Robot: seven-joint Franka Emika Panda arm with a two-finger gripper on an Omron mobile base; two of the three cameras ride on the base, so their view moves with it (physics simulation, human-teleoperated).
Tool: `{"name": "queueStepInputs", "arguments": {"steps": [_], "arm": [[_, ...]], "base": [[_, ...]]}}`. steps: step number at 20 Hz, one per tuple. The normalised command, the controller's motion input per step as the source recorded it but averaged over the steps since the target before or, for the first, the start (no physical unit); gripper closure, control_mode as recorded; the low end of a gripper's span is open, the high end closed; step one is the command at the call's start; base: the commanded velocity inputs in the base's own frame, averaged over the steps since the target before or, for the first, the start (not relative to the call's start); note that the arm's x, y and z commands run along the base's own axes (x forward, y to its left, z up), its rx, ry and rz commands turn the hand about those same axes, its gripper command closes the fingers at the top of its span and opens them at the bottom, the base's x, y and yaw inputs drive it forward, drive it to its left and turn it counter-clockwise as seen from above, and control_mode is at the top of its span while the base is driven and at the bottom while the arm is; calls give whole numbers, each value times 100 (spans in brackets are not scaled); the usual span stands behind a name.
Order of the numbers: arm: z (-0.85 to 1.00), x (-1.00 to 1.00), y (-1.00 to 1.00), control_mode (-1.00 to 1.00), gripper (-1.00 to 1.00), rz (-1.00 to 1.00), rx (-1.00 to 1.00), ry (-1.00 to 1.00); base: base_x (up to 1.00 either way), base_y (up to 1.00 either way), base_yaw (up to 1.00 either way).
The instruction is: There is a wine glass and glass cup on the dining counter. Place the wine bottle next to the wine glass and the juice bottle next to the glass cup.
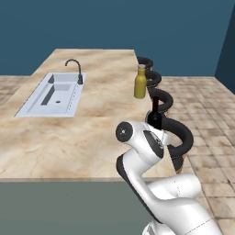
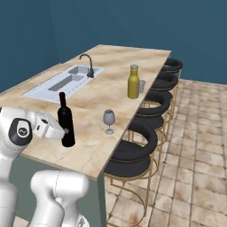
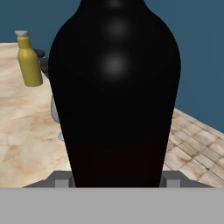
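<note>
one wine bottle point(image 2: 66, 125) pinched by end effector point(image 2: 66, 131); one juice bottle point(image 2: 133, 82), one wine glass point(image 2: 109, 120).

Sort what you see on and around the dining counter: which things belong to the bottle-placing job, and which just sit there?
Job: wine bottle, wine glass, juice bottle, glass cup, dining counter.
Bystanders: sink, faucet, stools.

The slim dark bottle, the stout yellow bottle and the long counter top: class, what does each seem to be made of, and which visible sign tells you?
The slim near-black wine bottle looks like glossy dark glass: soft highlights glint on its body. The stout yellow-ochre juice bottle has a duller, opaque sheen, perhaps plastic or coated glass. The long beige counter top looks like polished marble, given its cloudy brown veining.
</note>
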Motion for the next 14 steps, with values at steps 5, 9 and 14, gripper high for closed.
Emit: {"name": "queueStepInputs", "arguments": {"steps": [5, 9, 14], "arm": [[0, 0, 0, 100, 100, 0, 0, 0], [0, 0, 0, 100, 100, 0, 0, 0], [0, 0, 0, 100, 100, 0, 0, 0]], "base": [[0, 0, 0], [0, 0, 0], [0, -3, 0]]}}
